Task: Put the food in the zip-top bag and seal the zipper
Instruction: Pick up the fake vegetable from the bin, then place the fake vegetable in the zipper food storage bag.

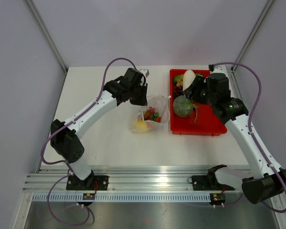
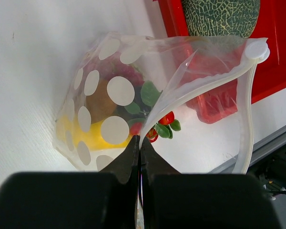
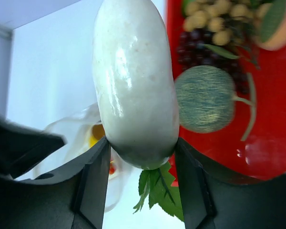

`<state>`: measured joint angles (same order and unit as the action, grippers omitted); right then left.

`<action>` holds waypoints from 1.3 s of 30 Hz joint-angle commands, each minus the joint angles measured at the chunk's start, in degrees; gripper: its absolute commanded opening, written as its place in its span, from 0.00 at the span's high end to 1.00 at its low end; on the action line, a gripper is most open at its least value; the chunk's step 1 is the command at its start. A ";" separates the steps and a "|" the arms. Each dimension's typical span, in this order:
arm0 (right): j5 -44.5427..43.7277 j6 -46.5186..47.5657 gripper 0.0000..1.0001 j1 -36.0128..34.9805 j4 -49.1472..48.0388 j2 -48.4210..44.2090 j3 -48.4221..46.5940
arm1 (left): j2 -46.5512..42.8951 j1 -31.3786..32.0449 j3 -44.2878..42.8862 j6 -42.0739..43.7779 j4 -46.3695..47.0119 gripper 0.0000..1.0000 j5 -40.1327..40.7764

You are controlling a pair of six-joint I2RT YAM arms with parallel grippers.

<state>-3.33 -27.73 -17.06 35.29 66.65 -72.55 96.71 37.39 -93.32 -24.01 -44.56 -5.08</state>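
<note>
From where I stand, the left gripper [image 2: 139, 149] is pinched tight on the rim of the zip-top bag [image 2: 115, 90], a clear pouch with white dots. The bag sits on the white table [image 1: 109, 138], just left of the red tray [image 1: 207, 125]. Its zipper [image 2: 200, 89] (a pale strip ending in a round tab) bows apart, so the mouth gapes toward the tray. Inside I can see food [image 2: 97, 136]: a yellow piece, something brown, red and green bits.

The right gripper [image 3: 143, 164] has its jaws clamped on either side of a white radish [image 3: 136, 90], with green leaves poking out below the fingers. It holds the radish over the tray's left edge, near the bag. In the tray lie a netted green melon [image 3: 206, 98] and dark grapes [image 3: 195, 43].
</note>
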 commanded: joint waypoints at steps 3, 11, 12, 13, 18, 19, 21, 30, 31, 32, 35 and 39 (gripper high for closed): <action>-0.45 -2.85 0.54 -9.11 1.01 0.05 -5.05 | -1.61 -0.30 -0.37 -0.07 2.46 1.00 -1.33; 0.17 -5.94 0.54 -18.53 -2.76 5.85 -6.46 | -1.26 -0.30 -0.90 -0.07 2.19 1.00 -0.81; 0.26 -6.20 0.54 -19.32 -3.29 6.38 -6.20 | -1.17 -0.30 -0.90 -0.07 2.11 1.00 -0.89; 0.34 -6.29 0.53 -20.11 -3.56 6.91 -6.20 | -1.17 -0.30 -0.90 0.01 2.10 1.00 -0.98; 0.69 -8.39 0.53 -22.23 -5.14 8.41 -3.05 | -1.08 -0.30 -0.73 -0.07 1.93 1.00 -0.54; 1.04 -8.57 0.53 -22.23 -5.40 8.41 -2.42 | -1.17 -0.30 -0.72 -0.07 1.93 1.00 -0.54; 3.06 -8.84 0.52 -22.32 -5.84 8.49 -1.28 | -1.08 -0.30 -0.72 -0.07 2.02 1.00 -0.54; 5.36 -8.40 0.50 -22.93 -3.82 9.55 1.01 | -0.73 -0.30 -0.81 -0.69 1.93 1.00 -1.07; 5.27 -8.22 0.50 -22.93 -3.56 9.20 1.19 | -0.56 -0.30 -0.81 -0.60 1.93 1.00 -1.16; 5.27 -8.05 0.50 -22.93 -3.04 9.20 1.19 | -0.55 -0.30 -0.90 -0.60 2.02 1.00 -1.16; 5.79 -7.17 0.50 -22.93 -1.20 9.20 1.36 | -0.20 -0.30 -1.25 -0.78 1.75 1.00 -0.98; 5.79 -6.55 0.50 -22.93 0.39 8.15 2.15 | -0.55 -0.30 -1.25 -0.69 1.66 1.00 -0.72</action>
<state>1.21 -35.55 -39.40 33.50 76.51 -71.18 96.73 37.39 -93.32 -24.08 -44.18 -5.23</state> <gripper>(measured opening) 0.581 0.007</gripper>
